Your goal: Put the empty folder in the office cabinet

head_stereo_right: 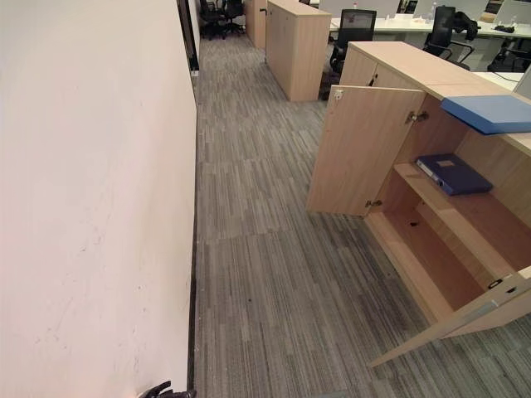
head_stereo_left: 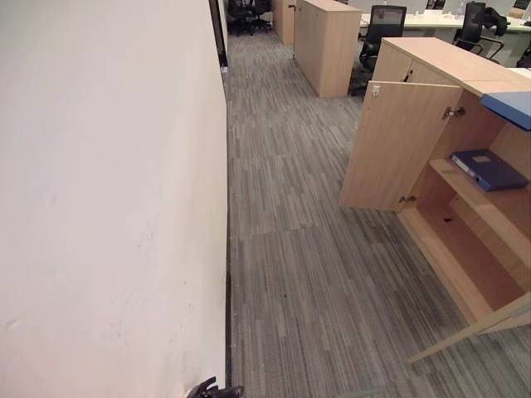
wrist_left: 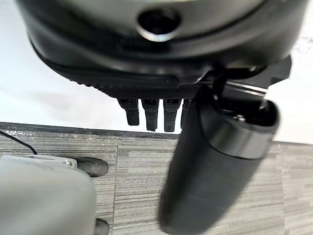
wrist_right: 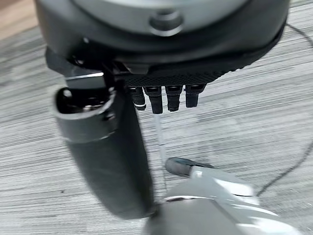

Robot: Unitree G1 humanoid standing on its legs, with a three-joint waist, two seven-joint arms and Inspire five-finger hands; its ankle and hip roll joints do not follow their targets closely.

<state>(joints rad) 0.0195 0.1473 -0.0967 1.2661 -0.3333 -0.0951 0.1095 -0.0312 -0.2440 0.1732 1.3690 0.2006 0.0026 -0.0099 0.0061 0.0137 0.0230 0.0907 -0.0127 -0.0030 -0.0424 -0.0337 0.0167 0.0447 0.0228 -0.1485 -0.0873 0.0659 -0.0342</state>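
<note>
The wooden office cabinet (head_stereo_left: 398,145) stands at the right with both doors swung open. A dark blue folder (head_stereo_right: 453,173) lies flat on its upper shelf. A lighter blue folder (head_stereo_right: 489,113) rests on the cabinet's top. The lower shelf (head_stereo_right: 431,261) is bare. My left hand (wrist_left: 146,58) hangs near the floor beside the white wall, fingers straight, holding nothing; its dark tip also peeks in at the left eye view's bottom edge (head_stereo_left: 214,390). My right hand (wrist_right: 161,49) hangs over the carpet, fingers relaxed and empty. Both hands are far from the cabinet.
A long white wall (head_stereo_left: 108,207) runs along the left. Grey striped carpet (head_stereo_left: 299,274) forms a corridor between wall and cabinet. The near door (head_stereo_right: 465,319) juts into the corridor. Farther back stand another wooden cabinet (head_stereo_left: 328,46), office chairs (head_stereo_left: 383,29) and desks.
</note>
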